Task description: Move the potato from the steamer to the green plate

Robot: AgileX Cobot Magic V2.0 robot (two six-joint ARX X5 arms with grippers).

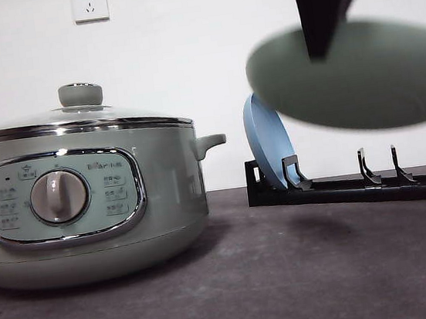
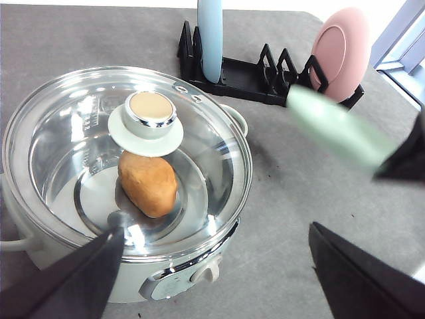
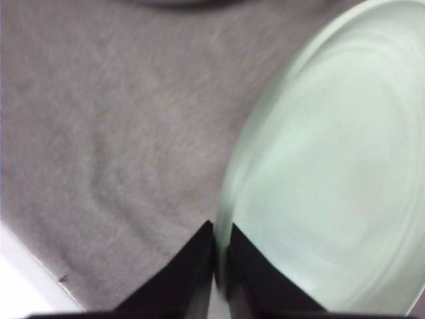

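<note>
Fetching green plate (image 1: 354, 76): pinched at rim by right gripper (image 3: 221, 256), held airborne. Next: setting down on bench (image 1: 289, 274), steamer's (image 1: 87, 214) three o'clock.

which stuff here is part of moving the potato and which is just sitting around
Part of the job:
lumpy orange-brown potato
round sage-green steamer, glass lid on
pale mint-green plate pinched by the right gripper

Just there:
blue plate
pink plate
black dish rack
</note>
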